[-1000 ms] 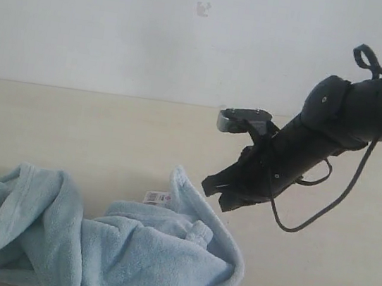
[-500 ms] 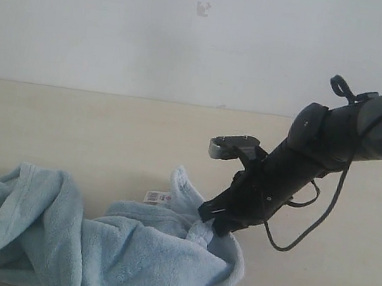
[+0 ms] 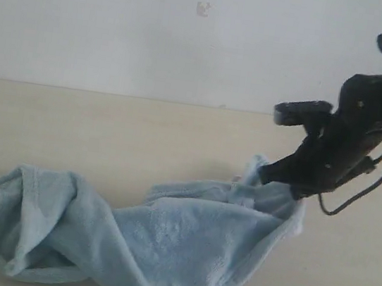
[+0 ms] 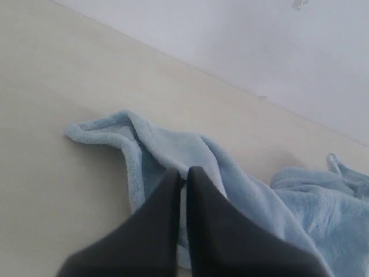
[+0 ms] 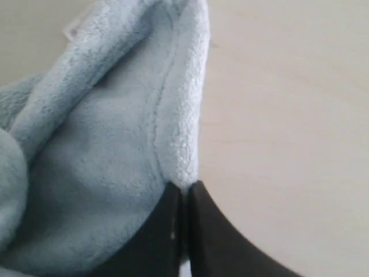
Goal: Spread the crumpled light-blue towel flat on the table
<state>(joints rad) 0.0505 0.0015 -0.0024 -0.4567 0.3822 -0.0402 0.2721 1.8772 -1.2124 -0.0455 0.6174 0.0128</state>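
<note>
The pale light-blue towel (image 3: 163, 239) lies crumpled on the beige table (image 3: 72, 126), stretched from a bunched left end to a raised right edge. My right gripper (image 3: 276, 180) is shut on that right edge and holds it a little above the table. In the right wrist view the towel's hemmed edge (image 5: 179, 115) runs straight into the closed right gripper (image 5: 185, 187). My left gripper (image 4: 184, 172) is out of the exterior view. Its fingers are pressed together in front of the towel's folded left end (image 4: 138, 144), and no cloth shows clearly between them.
A plain white wall (image 3: 122, 26) with a small mark (image 3: 203, 8) rises behind the table's far edge. A black cable (image 3: 353, 201) loops below the right arm. Bare table (image 5: 288, 115) shows beside the held edge.
The right gripper came down onto the towel's right side, shut on its edge and drew it up and to the right. The heap stretched out and the white tag went out of the exterior view.
</note>
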